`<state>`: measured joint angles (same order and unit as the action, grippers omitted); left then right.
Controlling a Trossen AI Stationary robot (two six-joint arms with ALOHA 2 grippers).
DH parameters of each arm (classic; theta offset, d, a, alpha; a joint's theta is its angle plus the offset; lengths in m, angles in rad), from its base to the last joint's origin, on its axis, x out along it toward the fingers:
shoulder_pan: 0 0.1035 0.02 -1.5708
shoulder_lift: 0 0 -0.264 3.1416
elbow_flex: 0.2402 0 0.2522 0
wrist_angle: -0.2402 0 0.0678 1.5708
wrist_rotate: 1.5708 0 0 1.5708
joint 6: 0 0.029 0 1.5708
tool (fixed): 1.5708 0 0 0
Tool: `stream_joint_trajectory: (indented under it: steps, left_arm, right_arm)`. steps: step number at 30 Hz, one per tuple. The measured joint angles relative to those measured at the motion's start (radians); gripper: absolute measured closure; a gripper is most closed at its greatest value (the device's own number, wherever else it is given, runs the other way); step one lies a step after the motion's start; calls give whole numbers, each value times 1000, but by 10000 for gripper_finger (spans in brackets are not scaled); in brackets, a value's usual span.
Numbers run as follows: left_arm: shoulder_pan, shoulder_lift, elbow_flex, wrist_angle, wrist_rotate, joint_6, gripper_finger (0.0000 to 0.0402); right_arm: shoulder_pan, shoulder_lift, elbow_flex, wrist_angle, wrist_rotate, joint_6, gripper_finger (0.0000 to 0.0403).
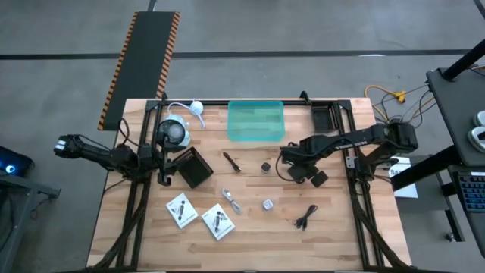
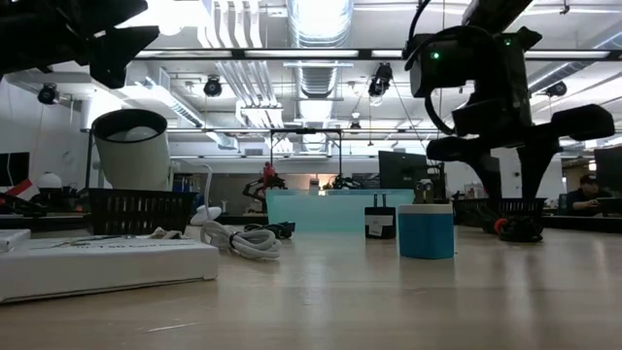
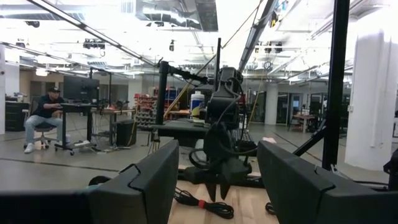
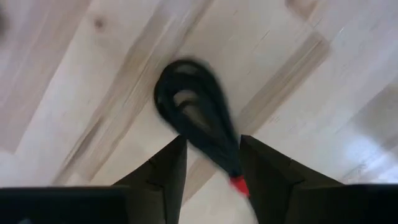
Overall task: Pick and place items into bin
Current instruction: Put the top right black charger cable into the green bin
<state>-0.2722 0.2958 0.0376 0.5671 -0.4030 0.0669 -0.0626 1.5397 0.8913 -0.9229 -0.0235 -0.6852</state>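
The teal bin (image 1: 256, 121) stands at the table's far middle. A coiled black cable (image 4: 196, 115) with a red tie (image 4: 238, 183) lies flat on the wood. My right gripper (image 4: 213, 163) points down over it, open, with one finger on either side of the tied end; the left wrist view shows the same cable (image 3: 205, 205) below that gripper (image 3: 217, 190). My left gripper (image 3: 217, 180) waits open at the table's left (image 1: 195, 168) with nothing between its fingers. A dark bundled cable, two white packets (image 1: 181, 210) (image 1: 218, 221) and another black cable (image 1: 305, 218) lie loose. My right gripper comes at the cable from above, its fingers (image 4: 264, 168) across the narrow tied end (image 4: 224, 155). The cable lies flat on the table. Whether a finger touches it, I cannot tell.
A white round device (image 1: 173, 133) with a cord stands at the far left, and a black tray (image 1: 327, 116) at the far right. Small bits (image 1: 266, 167) (image 1: 267, 204) and a pale cord (image 1: 233, 199) lie mid-table. Bare wood shows along the near edge.
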Motion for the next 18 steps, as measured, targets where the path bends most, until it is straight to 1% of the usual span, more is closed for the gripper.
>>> stream_joint_trajectory:
  steps: [10,18]
  left_arm:
    - [0,0,0,-1,0,0,199]
    - [0,11,-3,-9,0,-1,199]
  right_arm:
    - [6,2,-33,3,-3,-80,268]
    - [11,1,-71,93,-4,-136,269]
